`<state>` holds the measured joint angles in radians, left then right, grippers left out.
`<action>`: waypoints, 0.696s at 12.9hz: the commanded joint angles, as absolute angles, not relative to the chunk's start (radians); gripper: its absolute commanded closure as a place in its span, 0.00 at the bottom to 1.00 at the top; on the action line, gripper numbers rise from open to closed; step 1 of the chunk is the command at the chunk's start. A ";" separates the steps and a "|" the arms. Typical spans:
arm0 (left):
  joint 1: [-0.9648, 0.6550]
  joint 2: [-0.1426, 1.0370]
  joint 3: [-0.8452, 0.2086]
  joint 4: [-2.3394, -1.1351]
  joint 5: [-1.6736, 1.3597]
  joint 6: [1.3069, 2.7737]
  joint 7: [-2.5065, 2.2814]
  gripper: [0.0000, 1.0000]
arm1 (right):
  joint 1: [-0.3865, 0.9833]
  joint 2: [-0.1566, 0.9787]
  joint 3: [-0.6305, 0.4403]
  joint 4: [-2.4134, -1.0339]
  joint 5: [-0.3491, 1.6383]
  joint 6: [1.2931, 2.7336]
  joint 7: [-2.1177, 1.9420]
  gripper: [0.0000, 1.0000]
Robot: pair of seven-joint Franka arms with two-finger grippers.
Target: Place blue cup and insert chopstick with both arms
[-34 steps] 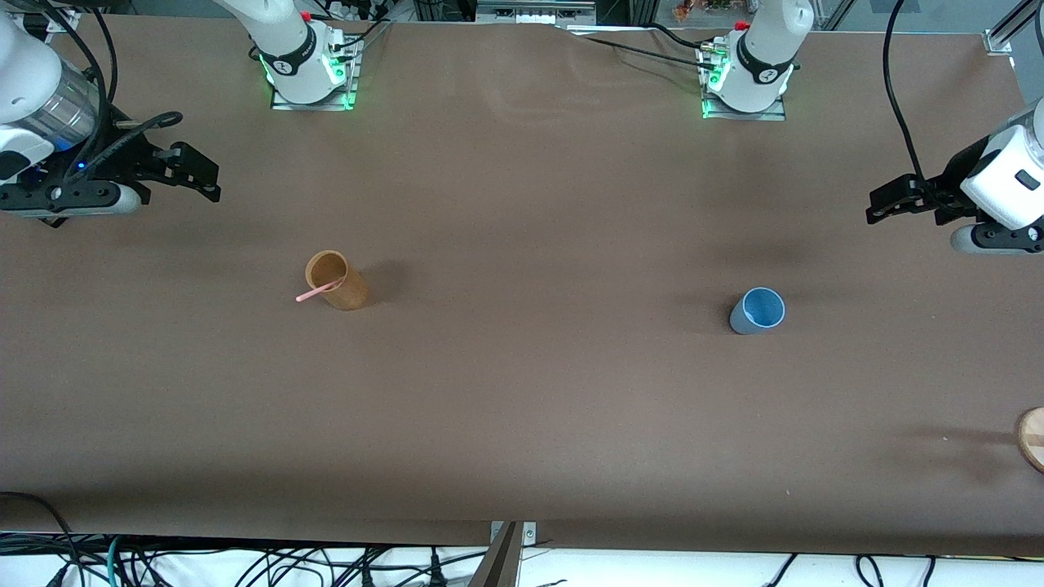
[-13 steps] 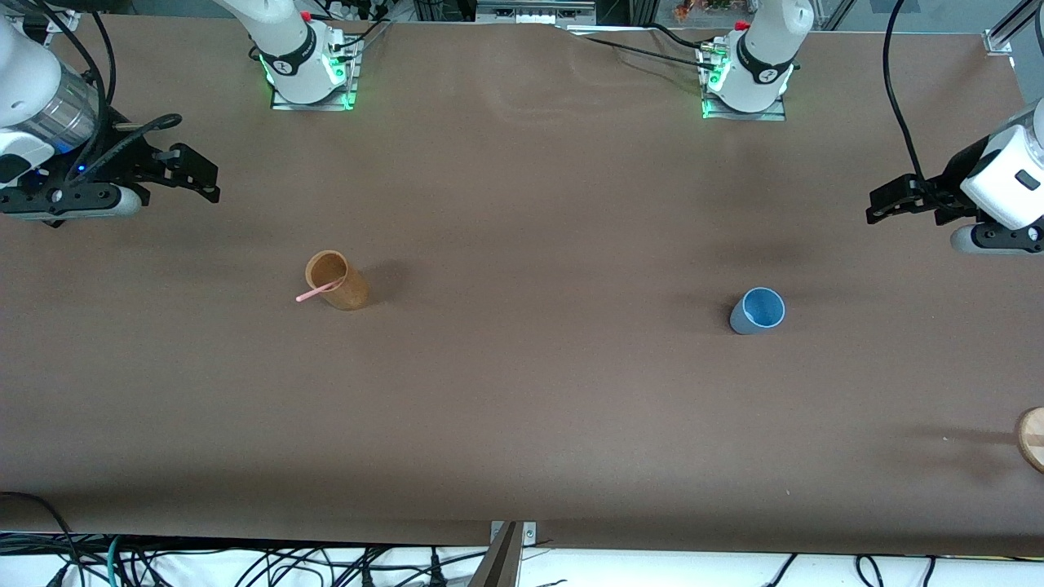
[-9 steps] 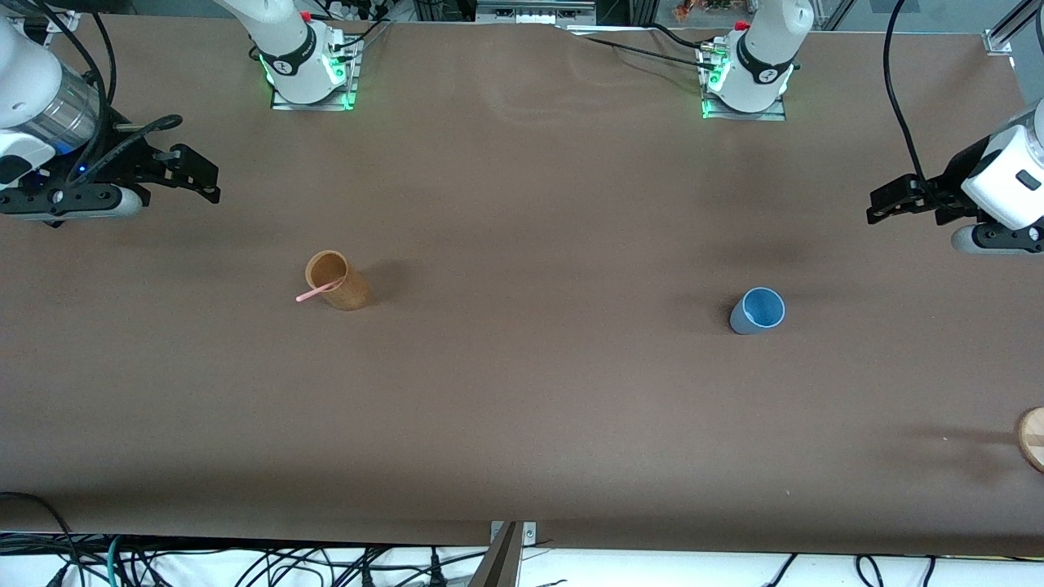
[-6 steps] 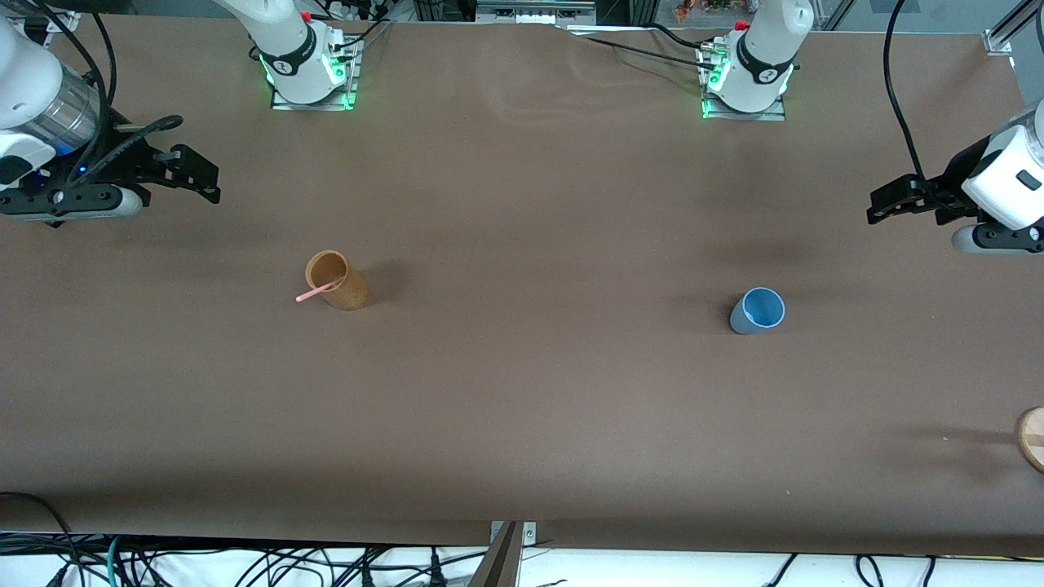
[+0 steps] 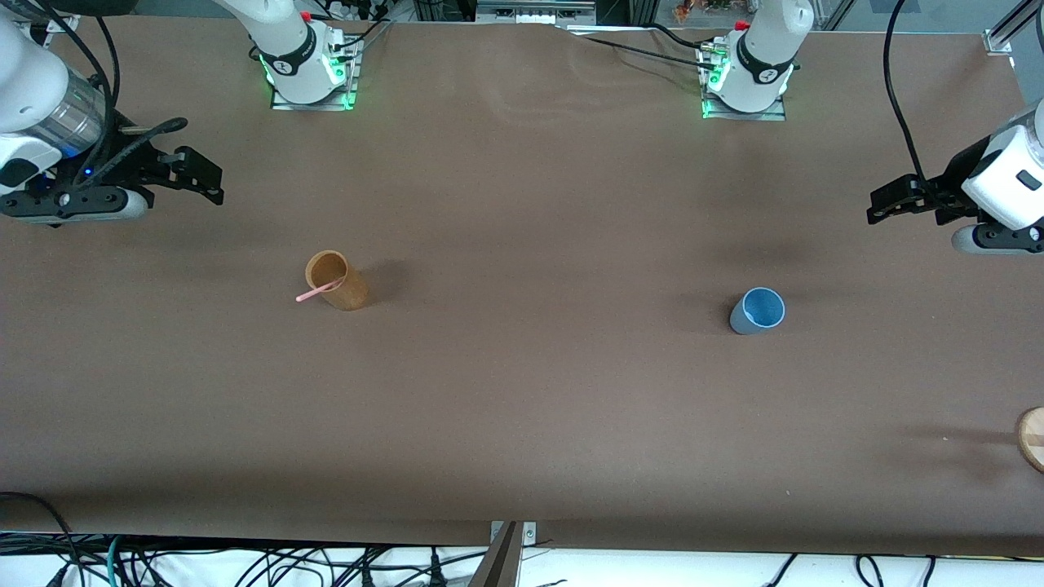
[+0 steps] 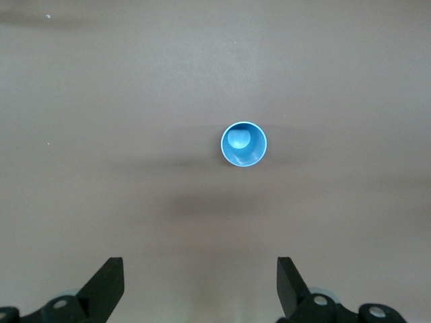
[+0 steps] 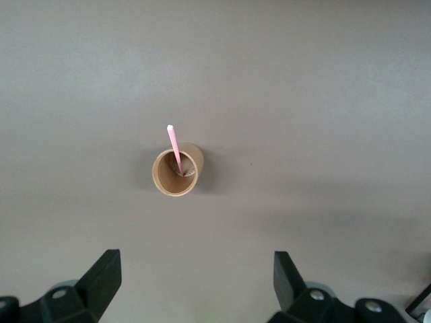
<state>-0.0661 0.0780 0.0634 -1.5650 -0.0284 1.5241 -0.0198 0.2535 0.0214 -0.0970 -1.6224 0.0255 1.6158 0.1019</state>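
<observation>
The blue cup [image 5: 758, 311] stands upright on the table [image 5: 522, 424], well apart from the brown cup [image 5: 336, 280] toward the left arm's end. It looks light and rigid; the rim wall suits a pinch. The thin chopstick [image 5: 317, 290] leans in the brown cup, probably slippery. The left gripper [image 5: 889, 200] and right gripper [image 5: 196, 175] hover with fingers spread, holding nothing.

A wide table [image 5: 522, 204] covered in plain brown matte sheet fills nearly the whole scene. Soft shadows lie across it under even overhead light. Along the edge nearest the front camera, black cables [image 5: 245, 562] tangle over a white floor. At the edge toward the left arm's end, part of a round wooden disc [image 5: 1032, 439] shows.
</observation>
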 commanded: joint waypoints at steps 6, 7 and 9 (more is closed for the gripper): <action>-0.074 0.120 0.061 -1.505 -0.044 1.506 -0.009 0.00 | 0.258 0.029 -0.078 -1.724 0.040 1.741 0.087 0.00; -0.068 0.133 0.060 -1.505 -0.054 1.512 -0.009 0.00 | 0.258 0.029 -0.075 -1.738 0.040 1.756 0.090 0.00; -0.064 0.164 0.055 -1.505 -0.110 1.531 -0.014 0.00 | 0.258 0.034 -0.075 -1.800 0.040 1.836 0.092 0.00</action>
